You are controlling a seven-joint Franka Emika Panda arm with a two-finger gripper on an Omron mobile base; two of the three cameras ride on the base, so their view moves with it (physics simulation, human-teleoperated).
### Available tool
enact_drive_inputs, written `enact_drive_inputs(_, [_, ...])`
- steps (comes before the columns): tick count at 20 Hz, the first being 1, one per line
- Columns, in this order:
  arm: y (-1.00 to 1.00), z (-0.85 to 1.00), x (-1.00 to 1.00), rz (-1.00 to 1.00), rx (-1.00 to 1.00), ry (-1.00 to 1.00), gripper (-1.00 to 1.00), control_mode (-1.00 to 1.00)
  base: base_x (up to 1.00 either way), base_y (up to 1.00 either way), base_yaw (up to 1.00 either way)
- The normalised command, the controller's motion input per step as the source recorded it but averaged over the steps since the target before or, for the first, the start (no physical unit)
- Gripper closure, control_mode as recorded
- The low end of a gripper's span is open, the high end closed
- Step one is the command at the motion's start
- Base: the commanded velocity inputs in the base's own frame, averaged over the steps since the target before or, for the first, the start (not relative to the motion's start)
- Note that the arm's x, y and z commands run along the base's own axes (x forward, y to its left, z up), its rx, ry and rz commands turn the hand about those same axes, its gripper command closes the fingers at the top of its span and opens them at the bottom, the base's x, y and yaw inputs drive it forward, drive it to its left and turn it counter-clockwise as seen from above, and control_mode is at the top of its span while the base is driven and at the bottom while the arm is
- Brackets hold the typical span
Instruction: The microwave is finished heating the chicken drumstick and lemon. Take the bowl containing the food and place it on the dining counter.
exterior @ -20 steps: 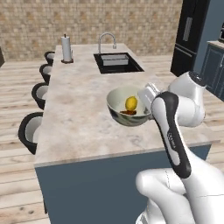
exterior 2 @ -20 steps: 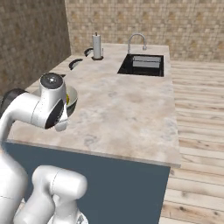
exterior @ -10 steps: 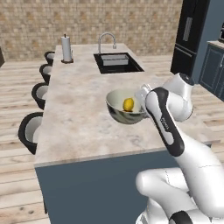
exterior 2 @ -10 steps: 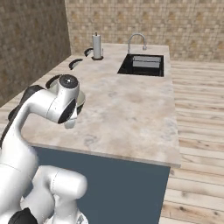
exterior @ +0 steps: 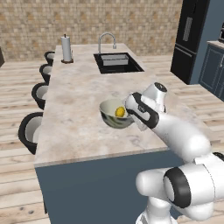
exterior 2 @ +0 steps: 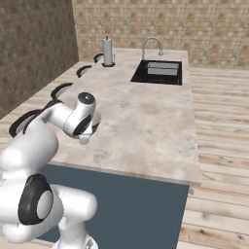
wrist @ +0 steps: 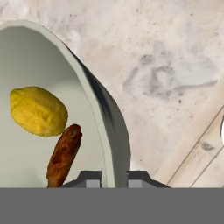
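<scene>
While the white arm swings further left than half a second ago, the round cream-green bowl (exterior: 115,114) rides over the beige marbled dining counter (exterior: 78,113). From the right, the arm hides it. Hand view: two-finger gripper (wrist: 113,176) clamped on the rim, yellow lemon (wrist: 38,111) beside reddish-brown drumstick (wrist: 64,155).

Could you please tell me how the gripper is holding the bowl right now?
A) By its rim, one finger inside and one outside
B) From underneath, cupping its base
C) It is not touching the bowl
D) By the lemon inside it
A: in the hand view the gripper straddles the rim of the bowl, one fingertip on the side of the chicken drumstick and lemon, the other outside.
</scene>
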Motion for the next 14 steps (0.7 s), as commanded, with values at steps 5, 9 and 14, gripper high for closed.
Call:
enact_drive_inputs(5, [0.06,-0.51,0.77,-0.01,0.00,0.01,1.00,-1.00,0.00,0.00,0.00])
enact_drive_inputs(9, [0.01,-0.37,0.58,-0.01,0.00,0.00,1.00,-1.00,0.00,0.00,0.00])
enact_drive_inputs(14, [0.00,-0.25,0.51,-0.02,-0.04,-0.02,1.00,-1.00,0.00,0.00,0.00])
